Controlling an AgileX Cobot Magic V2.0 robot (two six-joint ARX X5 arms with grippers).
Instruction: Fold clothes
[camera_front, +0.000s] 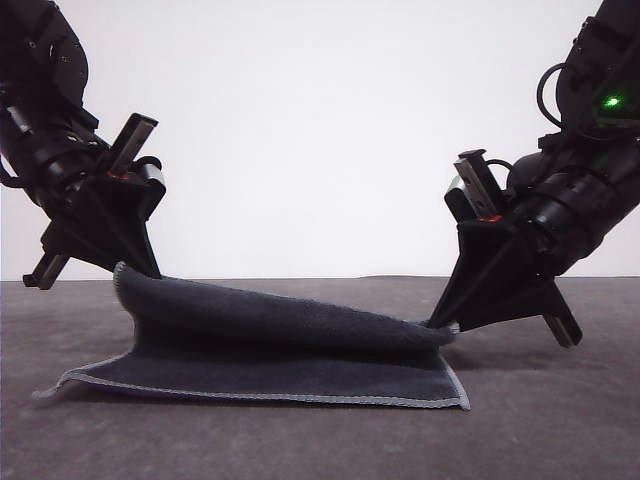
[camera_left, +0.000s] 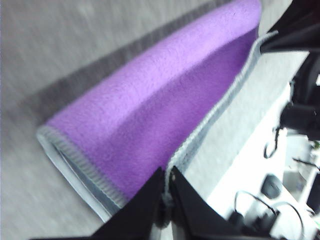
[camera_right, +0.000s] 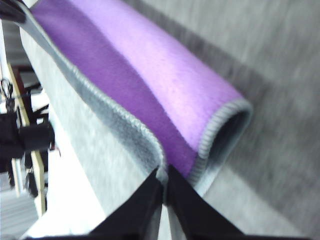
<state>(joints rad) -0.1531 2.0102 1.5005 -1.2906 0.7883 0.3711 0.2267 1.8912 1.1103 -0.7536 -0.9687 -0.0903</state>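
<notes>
The cloth (camera_front: 290, 345) lies on the grey counter (camera_front: 560, 430), its back edge lifted and curled forward. The left claw (camera_front: 150, 268) is closed on one raised corner, the right claw (camera_front: 437, 322) pinches the other. The purple face shows in both wrist views.

The cloth (camera_front: 290, 350) lies half-folded on the table, purple face outward, charcoal inside. Its far edge is raised at both corners, curling over the flat near half.

A lab: blank white backdrop (camera_front: 320, 130), grey table (camera_front: 300, 440), cabled equipment (camera_left: 295, 165).
</notes>
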